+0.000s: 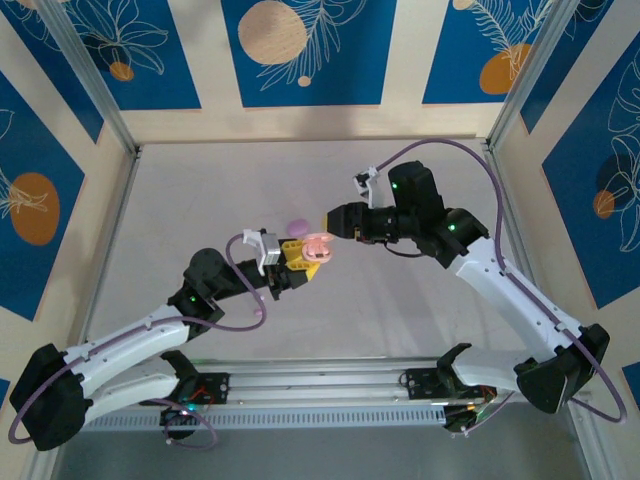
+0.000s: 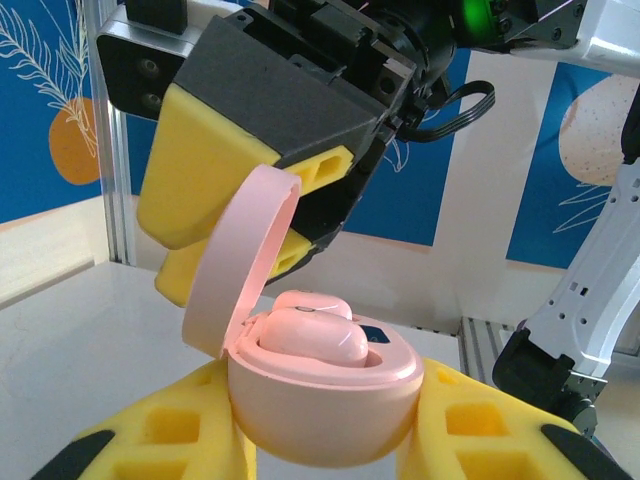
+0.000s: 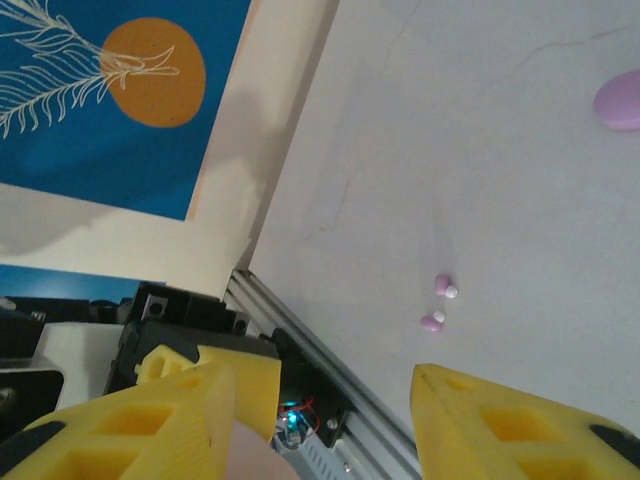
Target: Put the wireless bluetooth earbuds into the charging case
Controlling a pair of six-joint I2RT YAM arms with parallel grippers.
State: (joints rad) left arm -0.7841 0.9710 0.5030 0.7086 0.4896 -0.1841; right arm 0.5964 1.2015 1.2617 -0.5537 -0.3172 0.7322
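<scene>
**Now the raised lid faces the right claw**

Two pink earbuds [image 2: 310, 335] sit side by side inside the pink case [image 2: 320, 410]. Its hinged lid [image 2: 235, 265] stands open. The left claw [image 2: 325, 445] is clenched on the case's sides, holding it off the table [image 3: 450, 150]. The right claw [image 3: 335, 410], fingers spread and empty, hangs just above the case, against the lid. Two lilac earbuds [image 3: 443, 287] lie loose on the table, well apart from the case.

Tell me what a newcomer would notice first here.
The open pink charging case, buds seated inside, sits clamped between the left fingers above mid-table, the right fingers close behind its raised lid. Two loose lilac-pink earbuds lie on the table, a lilac case farther off.
</scene>
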